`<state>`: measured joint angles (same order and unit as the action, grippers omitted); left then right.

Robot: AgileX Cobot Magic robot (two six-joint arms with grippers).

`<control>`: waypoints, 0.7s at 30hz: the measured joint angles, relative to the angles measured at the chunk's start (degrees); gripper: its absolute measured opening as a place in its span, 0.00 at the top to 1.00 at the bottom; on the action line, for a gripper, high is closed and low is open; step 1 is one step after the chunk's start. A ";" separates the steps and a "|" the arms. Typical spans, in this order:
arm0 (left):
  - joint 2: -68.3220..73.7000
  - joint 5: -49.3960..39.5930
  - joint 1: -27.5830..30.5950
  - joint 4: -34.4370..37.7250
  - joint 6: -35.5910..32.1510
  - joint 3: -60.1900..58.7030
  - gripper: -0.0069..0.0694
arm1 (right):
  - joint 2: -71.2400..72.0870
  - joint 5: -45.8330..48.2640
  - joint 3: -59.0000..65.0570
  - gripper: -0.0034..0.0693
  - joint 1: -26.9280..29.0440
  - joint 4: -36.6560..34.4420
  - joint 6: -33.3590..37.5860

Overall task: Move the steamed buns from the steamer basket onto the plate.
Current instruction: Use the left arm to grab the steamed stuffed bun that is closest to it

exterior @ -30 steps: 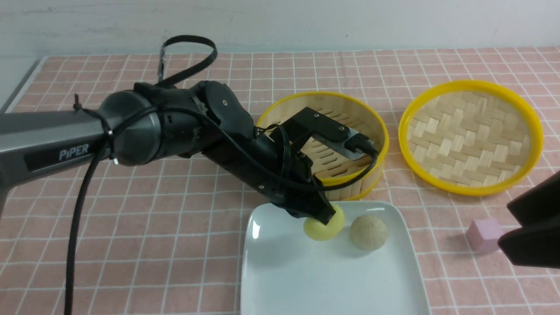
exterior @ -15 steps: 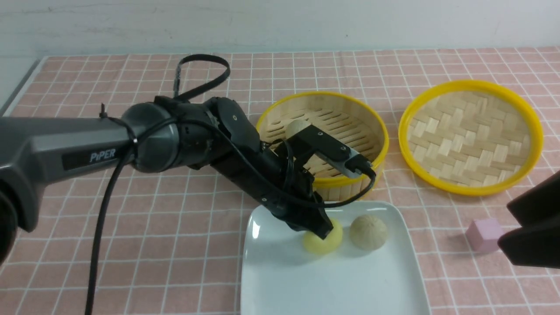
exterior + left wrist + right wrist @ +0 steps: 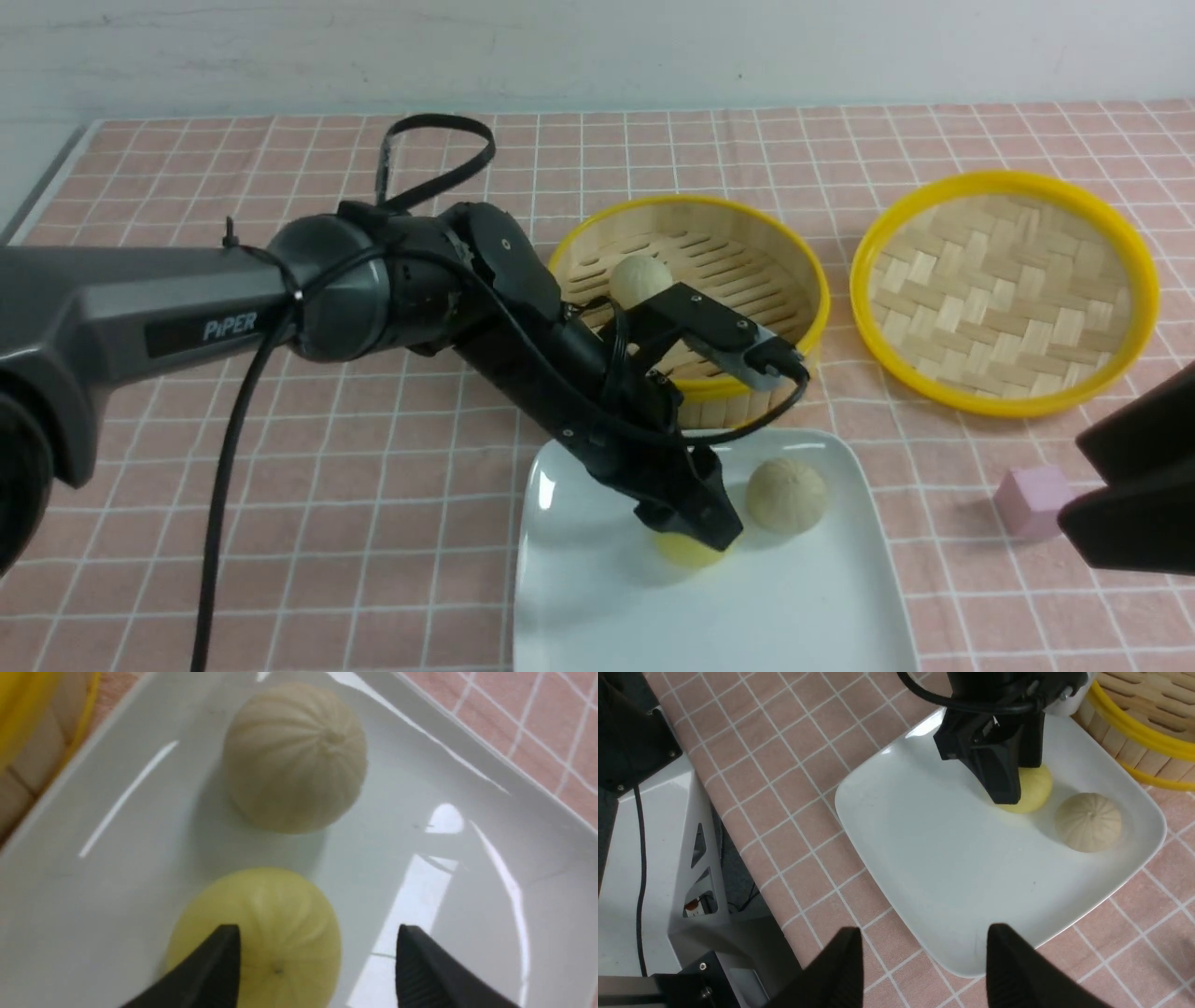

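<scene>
The yellow bun (image 3: pixel 684 554) lies on the white plate (image 3: pixel 653 616) beside a beige bun (image 3: pixel 786 495). My left gripper (image 3: pixel 707 534) is low over the yellow bun. In the left wrist view (image 3: pixel 316 929) its jaws stand apart. One finger overlaps the yellow bun (image 3: pixel 261 924), the other is clear of it. The beige bun (image 3: pixel 294 756) sits just beyond. A second beige bun (image 3: pixel 639 277) lies in the steamer basket (image 3: pixel 805 266). My right gripper (image 3: pixel 924 931) is open and empty above the cloth to the right of the plate.
A shallow woven tray (image 3: pixel 1004 289) with a yellow rim stands at the right. A pink cube (image 3: pixel 1032 501) lies by my right gripper (image 3: pixel 1120 509). The left arm stretches across the basket's front. Pink checked cloth covers the table.
My left gripper moved down and toward the plate's front with the yellow bun, which now rests on the plate. The beige bun in the basket came into view. The right arm stayed put.
</scene>
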<state>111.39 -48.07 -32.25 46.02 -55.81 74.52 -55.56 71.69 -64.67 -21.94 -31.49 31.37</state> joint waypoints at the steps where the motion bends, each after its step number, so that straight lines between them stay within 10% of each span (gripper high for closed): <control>1: -0.13 -1.07 0.00 0.04 0.00 0.79 0.23 | 0.00 0.00 0.00 0.45 0.00 0.00 0.00; 14: -8.85 -9.07 0.00 -2.89 6.43 13.29 0.20 | 0.00 0.00 0.00 0.45 0.00 0.00 -0.06; 21: -15.68 -12.00 0.00 -20.27 16.33 18.20 0.21 | 0.00 0.00 0.00 0.45 0.00 0.00 -0.06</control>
<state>95.71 -60.07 -32.25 25.75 -39.48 92.72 -55.56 71.69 -64.67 -21.94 -31.49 31.31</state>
